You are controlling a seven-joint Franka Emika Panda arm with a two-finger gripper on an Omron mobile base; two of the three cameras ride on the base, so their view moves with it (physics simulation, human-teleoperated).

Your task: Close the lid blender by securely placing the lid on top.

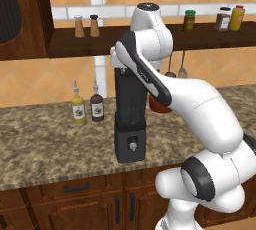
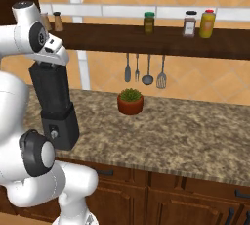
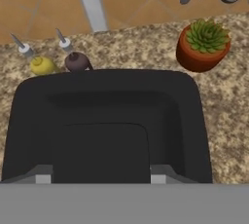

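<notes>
The black lid point(image 3: 107, 106) spreads across most of the hand view, a square with rounded corners and a raised centre. My gripper point(image 3: 101, 175) is shut on that raised centre, one fingertip point(image 3: 43, 177) against each side. The tall black blender point(image 1: 130, 119) point(image 2: 58, 116) stands on the counter point(image 2: 185, 131) with its silver knob facing front. In the right base view my hand sits directly on top of the jar. The lid hides the jar's mouth, so I cannot tell whether it is fully seated.
Two small sauce bottles, yellow point(image 1: 78, 108) and dark point(image 1: 97, 106), stand left of the blender. A potted plant point(image 2: 130, 101) sits to its right, near the wall. Utensils point(image 2: 146, 72) hang under a shelf point(image 2: 146, 35) that carries jars.
</notes>
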